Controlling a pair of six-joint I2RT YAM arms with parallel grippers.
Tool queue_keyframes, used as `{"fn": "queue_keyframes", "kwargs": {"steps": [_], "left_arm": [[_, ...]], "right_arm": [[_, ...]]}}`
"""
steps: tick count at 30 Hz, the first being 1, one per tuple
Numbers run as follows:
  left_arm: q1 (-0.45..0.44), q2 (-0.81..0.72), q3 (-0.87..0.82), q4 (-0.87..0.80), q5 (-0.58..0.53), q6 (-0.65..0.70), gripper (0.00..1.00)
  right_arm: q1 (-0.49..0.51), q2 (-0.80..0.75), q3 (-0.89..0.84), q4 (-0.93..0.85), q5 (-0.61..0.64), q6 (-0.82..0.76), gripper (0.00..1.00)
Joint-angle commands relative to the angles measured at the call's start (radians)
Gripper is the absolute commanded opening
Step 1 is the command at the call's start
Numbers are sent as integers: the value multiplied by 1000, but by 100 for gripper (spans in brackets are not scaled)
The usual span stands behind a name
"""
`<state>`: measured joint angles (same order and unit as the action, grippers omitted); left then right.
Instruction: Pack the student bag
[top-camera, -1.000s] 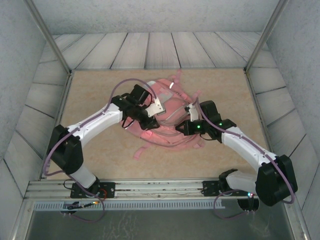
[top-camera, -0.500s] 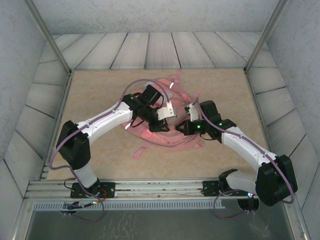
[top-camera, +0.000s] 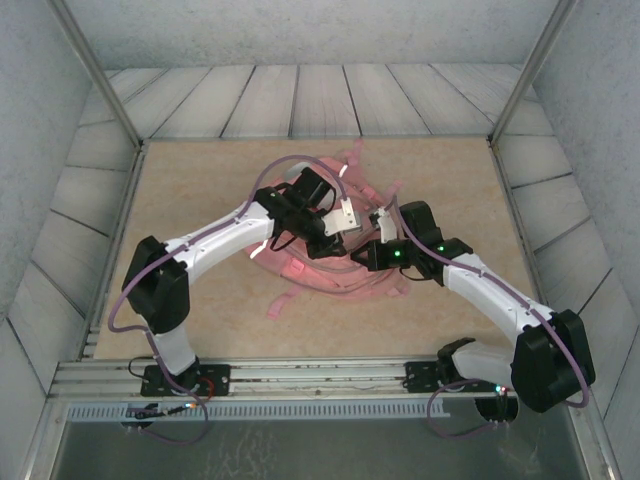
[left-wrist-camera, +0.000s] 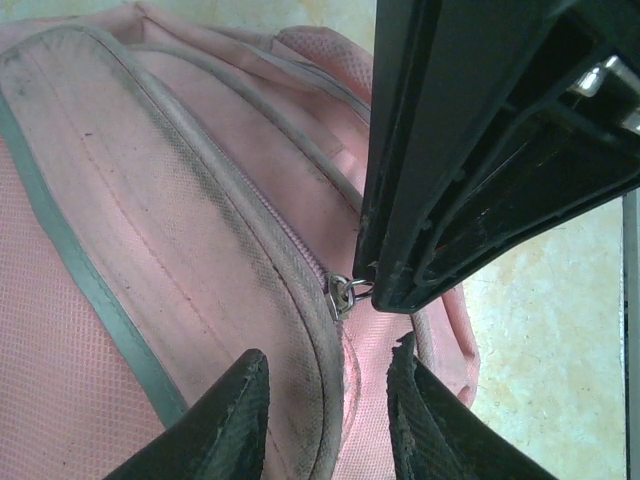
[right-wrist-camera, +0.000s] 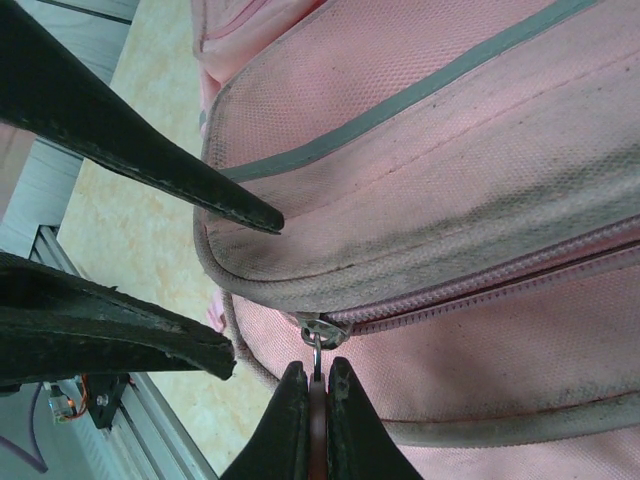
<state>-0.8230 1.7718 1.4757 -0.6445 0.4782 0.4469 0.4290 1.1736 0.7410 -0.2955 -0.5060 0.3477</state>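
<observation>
Bag (top-camera: 338, 280) lies flat on the table (top-camera: 200, 200) at mid-table, pink, with both arms meeting over it. On the near side panel the zip (right-wrist-camera: 480, 280) runs open along its visible length, and the slider (right-wrist-camera: 320, 330) sits at the rounded corner end of the track. The right pincer (right-wrist-camera: 318, 368), just below the slider, is clamped together on the zip pull (right-wrist-camera: 317, 352), with the tab thin between its fingers. The left pincer (left-wrist-camera: 330, 350) is just beside the slider on the other side. Its fingers (left-wrist-camera: 245, 410) stand apart with the raised seam of the bag between them and both tips against the cloth, so it looks to be closing on that fold and not hanging free. Judgement: the zip step is in hand. Whether this is the start of closing or the end of opening cannot be told from the slider alone. Either way the next move calls for a steady draw on the pull, in line with the track around the corner curve, while the left side holds the cloth taut so that the soft panel does not bunch and jam the slider. Left arm (top-camera: 215, 245) reaches in from the bag's left, elbow raised, wrist turned down onto the bag. Right arm (top-camera: 480, 285) comes low from the bag's right, forearm nearly level, wrist at the bag's near edge.
</observation>
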Motion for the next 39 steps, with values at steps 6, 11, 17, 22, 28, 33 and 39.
{"fn": "queue_keyframes", "kwargs": {"steps": [6, 11, 17, 22, 28, 33, 39], "left_arm": [[-7, 39, -14, -9, -10, 3, 29], [-8, 43, -21, -7, -15, 2, 17], [-8, 13, -39, -10, -16, -1, 4], [-8, -49, -91, -16, -30, -1, 0], [-7, -140, -182, -16, -54, -11, 0], [11, -209, -268, -4, -112, -24, 0], [108, -288, -382, 75, -167, -89, 0]], "right_arm": [[5, -47, 3, 9, -45, 8, 0], [4, -58, 10, -14, -20, 2, 0], [-20, -55, 35, -121, 174, -13, 0], [-88, -40, 60, -202, 318, -17, 0], [-180, -36, 74, -215, 429, -10, 0], [-261, -18, 74, -188, 428, 2, 0], [-303, -8, 68, -180, 426, -6, 0]]}}
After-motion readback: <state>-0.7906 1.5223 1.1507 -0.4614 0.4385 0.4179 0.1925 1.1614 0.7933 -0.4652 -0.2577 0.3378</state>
